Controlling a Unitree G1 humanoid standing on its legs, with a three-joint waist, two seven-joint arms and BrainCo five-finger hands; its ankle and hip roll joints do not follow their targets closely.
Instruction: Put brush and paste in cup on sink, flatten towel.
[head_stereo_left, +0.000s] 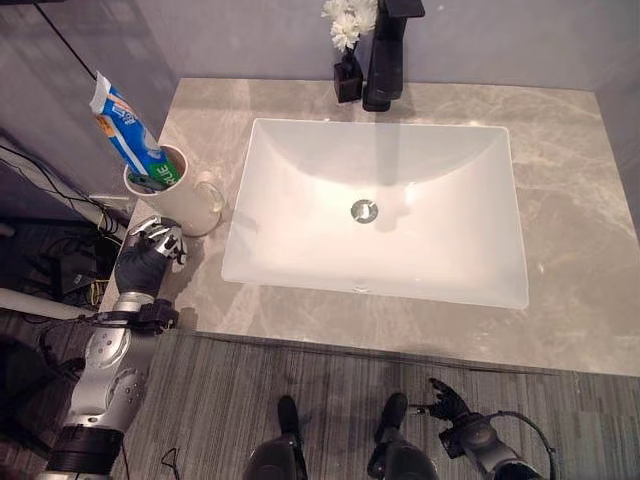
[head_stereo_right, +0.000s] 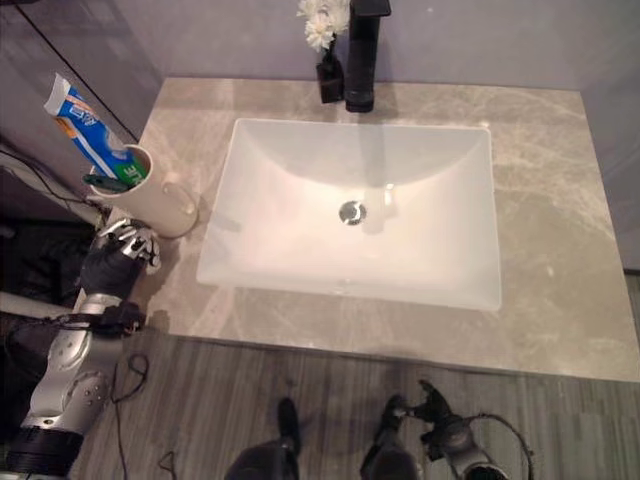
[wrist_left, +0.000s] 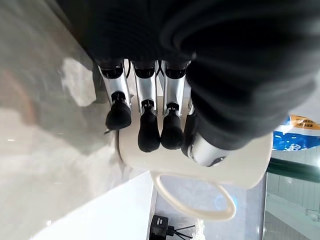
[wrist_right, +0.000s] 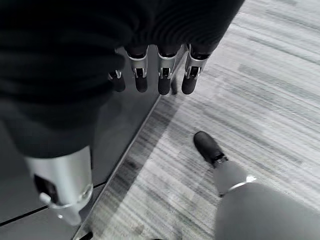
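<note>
The white cup (head_stereo_left: 178, 190) is hiding the bottom part of the toothpaste tube (head_stereo_left: 128, 130), and a dark green thing (head_stereo_right: 112, 182) is poking out of the cup beside the tube, too small to tell what it is. Behind the sink (head_stereo_left: 380, 210), the top edge is cutting off the black tap (head_stereo_left: 388, 50) and the white flowers (head_stereo_left: 348, 22). In the left wrist view, the left robot hand (wrist_left: 150, 115) is covering part of the cup's side. Far below the sink, the right robot hand (head_stereo_left: 452, 408) is showing small and dark.
</note>
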